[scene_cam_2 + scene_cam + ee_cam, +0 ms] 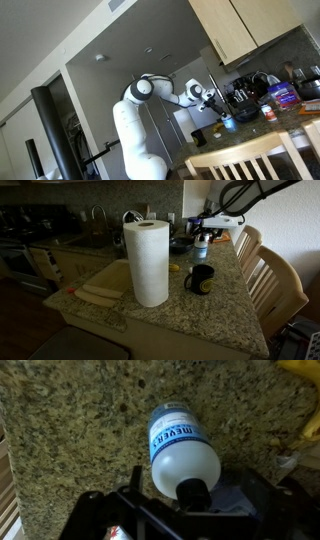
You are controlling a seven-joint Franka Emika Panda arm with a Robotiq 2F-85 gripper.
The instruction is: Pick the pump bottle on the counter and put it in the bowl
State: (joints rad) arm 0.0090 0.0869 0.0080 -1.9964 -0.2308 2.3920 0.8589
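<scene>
The pump bottle [182, 452] has a white body, a blue label and a dark top, and it stands on the speckled granite counter [70, 430]. In an exterior view it shows as a small bluish bottle [201, 249] next to the dark bowl [181, 246]. My gripper [193, 498] is right over the bottle's top, with a finger on each side of it and a gap between them. It looks open and does not clamp the bottle. It also shows in both exterior views [205, 227] [212, 97]. The bowl is partly in the wrist view.
A black mug [200, 279] stands in front of the bottle. A tall paper towel roll [150, 262] and a wooden cutting board [100, 286] take up the near counter. A yellow object [175, 268] lies by the mug. Wooden chairs [275, 280] line the counter's edge.
</scene>
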